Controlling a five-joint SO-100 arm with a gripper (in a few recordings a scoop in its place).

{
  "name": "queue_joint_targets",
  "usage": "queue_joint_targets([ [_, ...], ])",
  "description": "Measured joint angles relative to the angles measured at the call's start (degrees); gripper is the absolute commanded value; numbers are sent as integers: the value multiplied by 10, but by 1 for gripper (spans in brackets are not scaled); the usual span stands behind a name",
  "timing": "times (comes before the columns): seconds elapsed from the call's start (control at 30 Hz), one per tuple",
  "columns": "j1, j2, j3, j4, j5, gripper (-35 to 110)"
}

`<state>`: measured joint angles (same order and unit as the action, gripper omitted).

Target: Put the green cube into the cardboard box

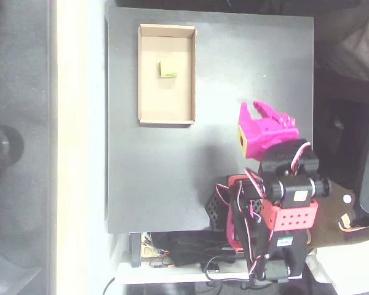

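Resting on the pale floor of the cardboard box, the green cube sits in the upper half of the tray as the overhead view shows it, slightly right of the tray's centre line and clear of all four walls. It is the sole item inside. One face looks up at the camera, square to the picture or nearly so; a thin darker green edge shows along its lower side.

The box is a shallow tan rectangle with low walls, long side running up and down the picture. It lies flat on the dark worktop, in that surface's upper left quarter, close to the top edge.

The hand is well apart from both cube and box, lower and to the right, near the right edge of the worktop. It is magenta with a yellow face bearing a dark dot. Its two fingers point toward the top of the picture and stand apart, with a visible gap between the tips and nothing held between them. Bare worktop separates the hand from the box's right wall.

Behind the hand, the arm runs down the picture through black and red joint housings with loose wiring, to a base at the worktop's lower right corner.
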<state>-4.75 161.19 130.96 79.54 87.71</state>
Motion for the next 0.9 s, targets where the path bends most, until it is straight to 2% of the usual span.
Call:
queue_joint_targets([
  [0.5, 25, 217, 230, -7, 0, 3],
  [0.9, 26, 286, 415, -141, 0, 3],
])
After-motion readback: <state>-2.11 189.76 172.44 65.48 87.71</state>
